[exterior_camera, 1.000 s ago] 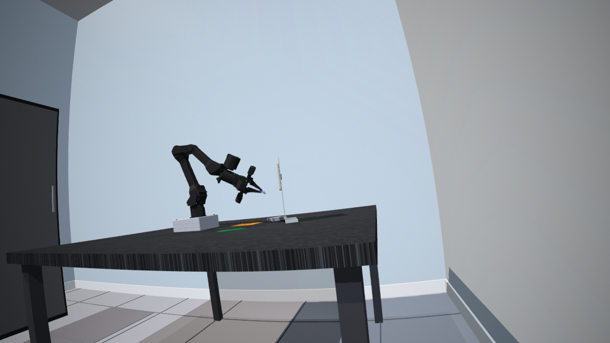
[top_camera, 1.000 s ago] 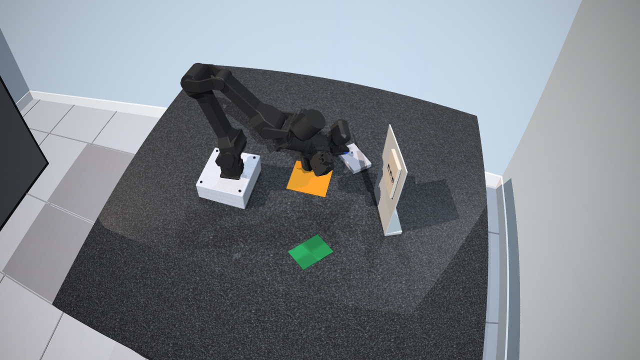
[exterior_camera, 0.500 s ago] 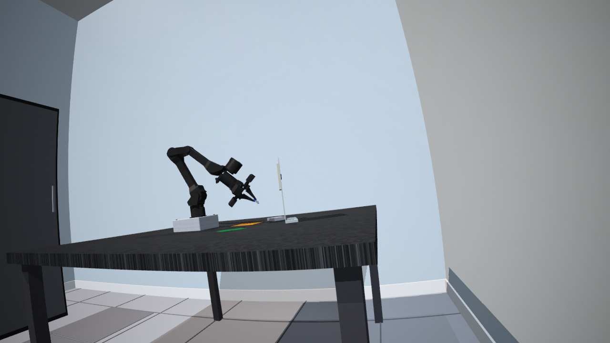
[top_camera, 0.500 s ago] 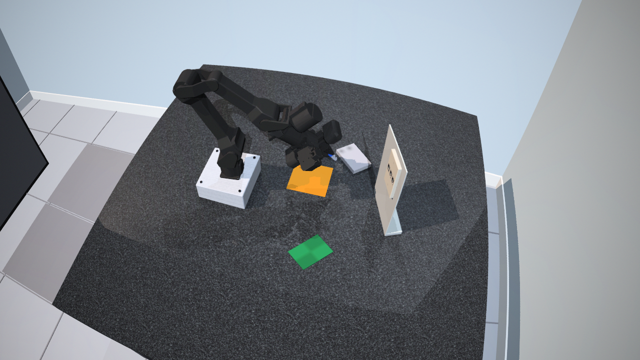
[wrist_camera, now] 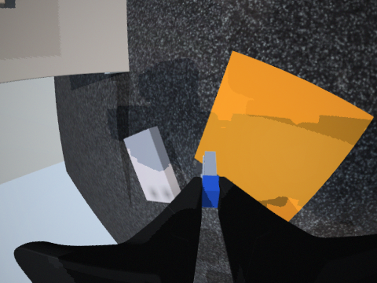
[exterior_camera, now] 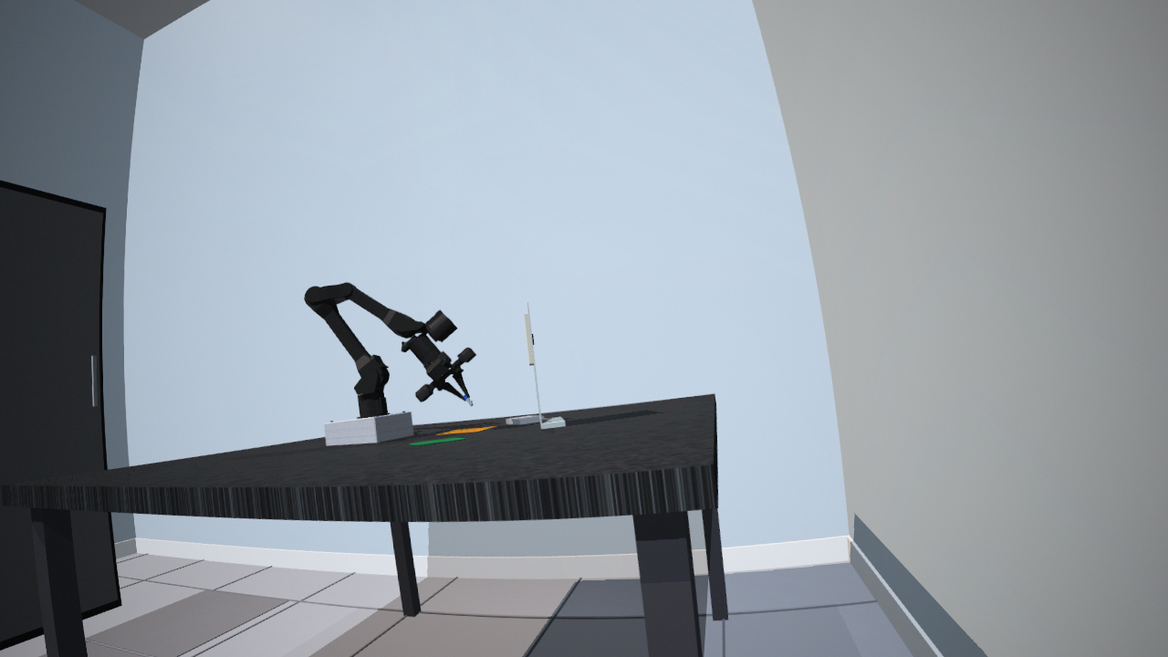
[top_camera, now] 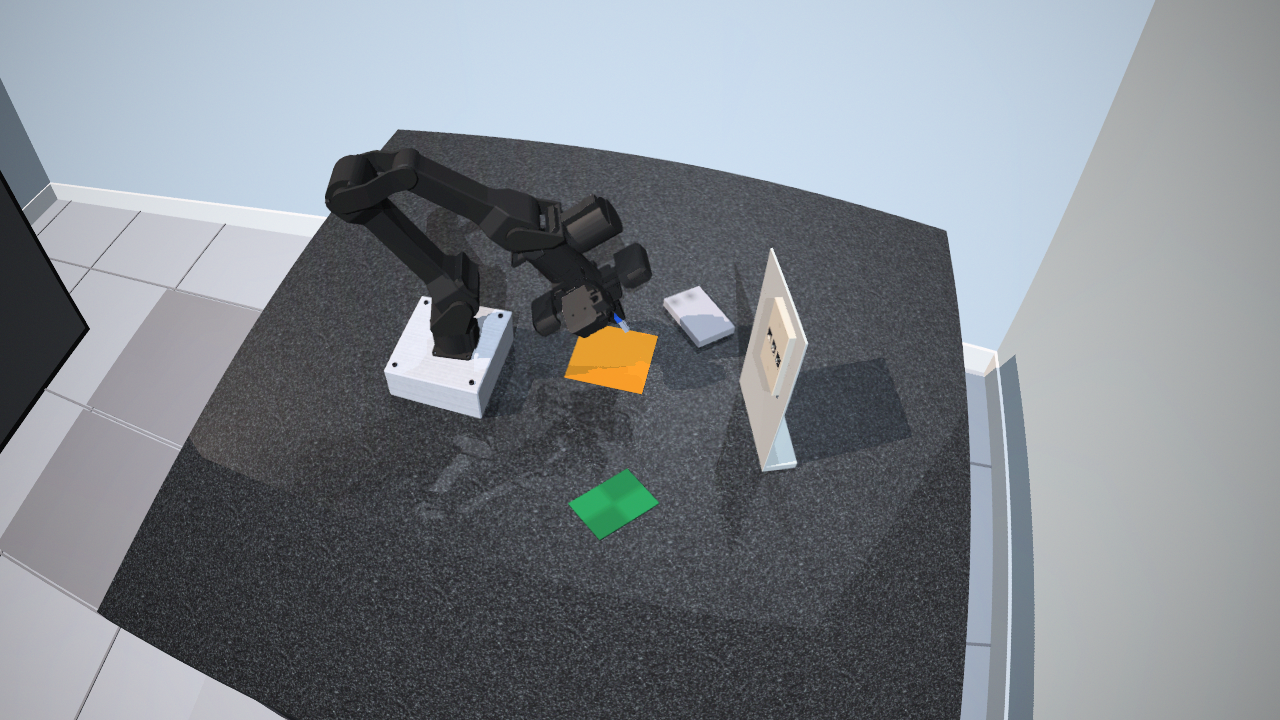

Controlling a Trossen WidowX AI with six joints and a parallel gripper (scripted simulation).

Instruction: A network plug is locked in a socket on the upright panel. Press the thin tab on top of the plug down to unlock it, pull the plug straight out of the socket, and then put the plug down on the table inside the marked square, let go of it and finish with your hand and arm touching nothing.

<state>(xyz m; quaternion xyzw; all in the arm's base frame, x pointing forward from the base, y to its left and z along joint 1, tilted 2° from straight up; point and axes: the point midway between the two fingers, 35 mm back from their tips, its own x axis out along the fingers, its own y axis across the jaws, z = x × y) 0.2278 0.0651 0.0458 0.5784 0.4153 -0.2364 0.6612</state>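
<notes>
My gripper (top_camera: 615, 318) (exterior_camera: 465, 398) (wrist_camera: 208, 184) is shut on the blue and grey plug (top_camera: 624, 325) (exterior_camera: 469, 401) (wrist_camera: 210, 164). The plug is out of the panel and held in the air, tilted nose down, above the table near the far edge of the orange square (top_camera: 615, 362) (exterior_camera: 467, 430) (wrist_camera: 271, 157). In the wrist view its grey nose points away from my fingertips over the orange square's left corner. The thin tab is hard to make out. The upright panel (top_camera: 758, 394) (exterior_camera: 537, 391) (wrist_camera: 92, 35) stands apart from the plug, with its sockets facing my arm.
A low white box (top_camera: 696, 313) (exterior_camera: 521, 421) (wrist_camera: 147, 157) lies between the orange square and the panel. A smaller green patch (top_camera: 614, 504) (exterior_camera: 436, 441) lies on the table's nearer side. My arm stands on a white base (top_camera: 429, 390) (exterior_camera: 349, 431) left of the orange square.
</notes>
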